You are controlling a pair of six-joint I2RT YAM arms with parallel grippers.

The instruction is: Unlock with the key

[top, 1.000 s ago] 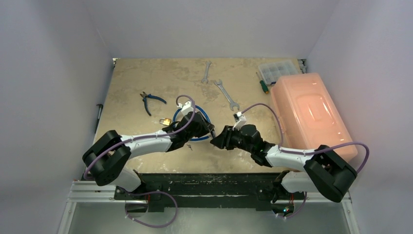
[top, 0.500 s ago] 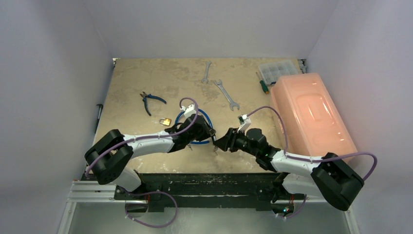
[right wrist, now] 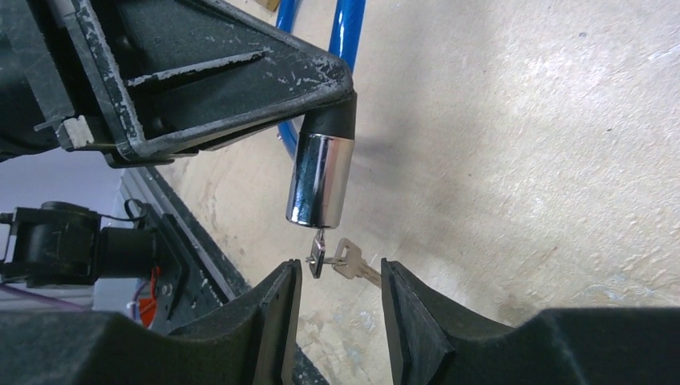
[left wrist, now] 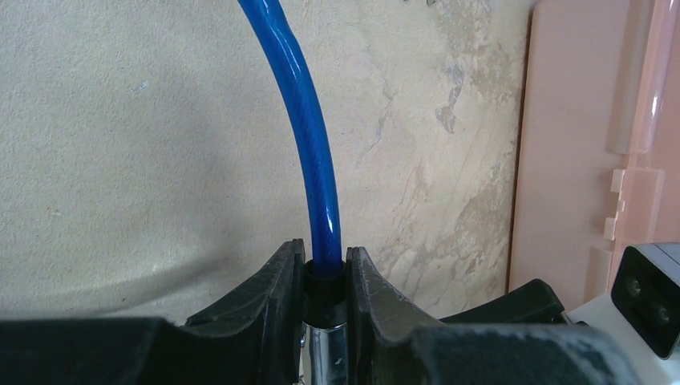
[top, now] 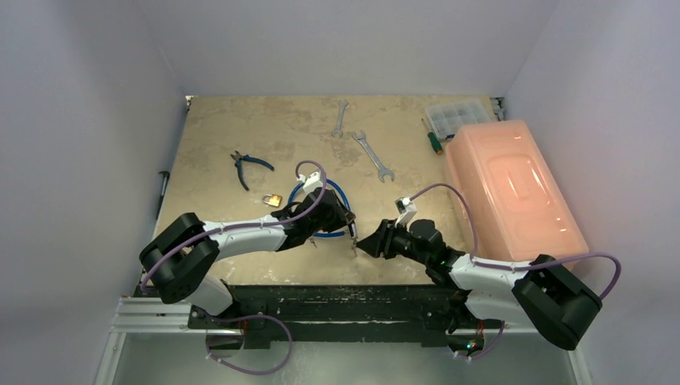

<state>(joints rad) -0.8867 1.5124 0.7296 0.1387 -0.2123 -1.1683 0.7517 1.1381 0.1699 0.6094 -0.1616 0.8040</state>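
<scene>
My left gripper (left wrist: pixel 325 261) is shut on the black collar of a blue cable lock (left wrist: pixel 309 136), just above its chrome cylinder (right wrist: pixel 321 180), which hangs off the table. The key (right wrist: pixel 317 255) sticks out of the cylinder's lower end. A second small key (right wrist: pixel 353 266) dangles beside it on a ring. My right gripper (right wrist: pixel 338 273) is open right under the cylinder, and both keys sit at the mouth of its jaws, with no visible contact. In the top view the right gripper (top: pixel 365 245) meets the left gripper (top: pixel 346 218) near the table's front edge.
A small brass padlock (top: pixel 273 200) lies left of the cable loop, with blue-handled pliers (top: pixel 244 167) beyond it. Two wrenches (top: pixel 373 156) (top: pixel 340 117) lie farther back. A pink plastic box (top: pixel 509 188), a clear organizer (top: pixel 457 116) and a screwdriver (top: pixel 433 140) are on the right.
My right gripper has pulled back toward the near edge and swung in under the lock cylinder. The left arm shifted slightly right early on, then held still with the cable lock.
</scene>
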